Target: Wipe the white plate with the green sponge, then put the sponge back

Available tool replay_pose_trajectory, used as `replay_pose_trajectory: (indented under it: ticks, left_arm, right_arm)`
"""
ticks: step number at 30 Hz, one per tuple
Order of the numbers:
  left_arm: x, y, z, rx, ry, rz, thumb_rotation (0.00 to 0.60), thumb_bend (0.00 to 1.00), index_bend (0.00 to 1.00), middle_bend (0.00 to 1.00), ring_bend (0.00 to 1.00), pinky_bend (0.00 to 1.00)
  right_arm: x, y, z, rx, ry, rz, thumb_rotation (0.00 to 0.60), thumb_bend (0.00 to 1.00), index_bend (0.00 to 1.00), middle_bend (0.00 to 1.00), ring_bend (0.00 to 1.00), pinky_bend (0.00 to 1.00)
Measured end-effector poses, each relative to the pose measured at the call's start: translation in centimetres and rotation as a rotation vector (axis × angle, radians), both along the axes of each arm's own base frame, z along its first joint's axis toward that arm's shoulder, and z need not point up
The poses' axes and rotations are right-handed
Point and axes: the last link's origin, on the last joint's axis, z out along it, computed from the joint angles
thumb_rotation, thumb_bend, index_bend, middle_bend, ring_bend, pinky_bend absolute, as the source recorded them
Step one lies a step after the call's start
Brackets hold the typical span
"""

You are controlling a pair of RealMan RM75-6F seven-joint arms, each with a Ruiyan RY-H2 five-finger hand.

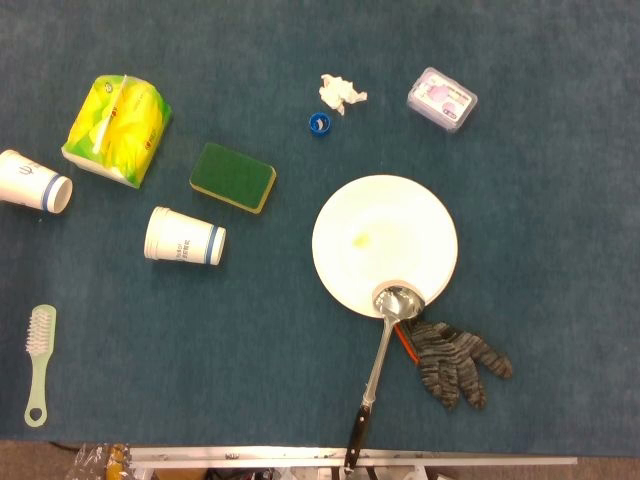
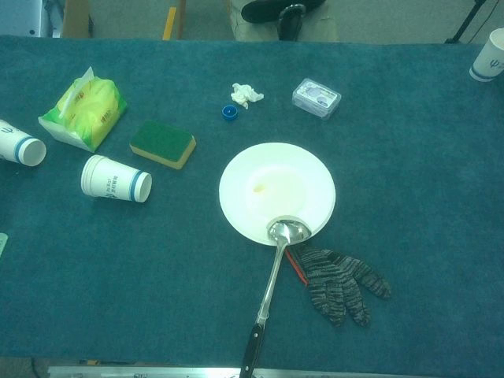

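Note:
The white plate [image 1: 385,240] [image 2: 277,190] lies flat on the blue cloth right of centre, with a small yellowish smear near its middle. A green sponge [image 1: 233,177] [image 2: 163,144] with a yellow underside lies to the plate's upper left, apart from it. A metal ladle [image 1: 383,345] [image 2: 276,264] rests its bowl on the plate's near rim, handle pointing toward the table's front edge. Neither hand shows in the head view or the chest view.
A grey knit glove [image 1: 458,360] [image 2: 342,282] lies right of the ladle. Two paper cups [image 1: 185,237] [image 1: 33,182] lie on their sides at left, beside a yellow tissue pack [image 1: 117,128]. A brush [image 1: 38,362], blue cap [image 1: 319,124], crumpled paper [image 1: 341,94] and clear box [image 1: 442,100] are scattered around.

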Motion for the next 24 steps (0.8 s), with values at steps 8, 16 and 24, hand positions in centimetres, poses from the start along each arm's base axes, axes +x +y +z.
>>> replay_pose_trajectory:
  ticks: [8, 16, 24]
  left_arm:
    - [0.1, -0.1, 0.0, -0.004, -0.001, -0.007, 0.600, 0.37, 0.27, 0.27, 0.15, 0.16]
    - [0.9, 0.3, 0.3, -0.034, -0.003, -0.042, 0.600, 0.37, 0.27, 0.27, 0.15, 0.16]
    - [3.5, 2.0, 0.1, -0.136, -0.013, -0.119, 0.600, 0.37, 0.27, 0.27, 0.15, 0.16]
  right_arm:
    - [0.0, 0.2, 0.0, -0.002, -0.004, -0.002, 0.600, 0.26, 0.30, 0.30, 0.20, 0.32]
    - [0.0, 0.5, 0.4, -0.008, -0.008, 0.003, 0.600, 0.26, 0.30, 0.30, 0.20, 0.32]
    - [0.1, 0.1, 0.4, 0.001, -0.014, 0.016, 0.600, 0.26, 0.30, 0.30, 0.20, 0.32]
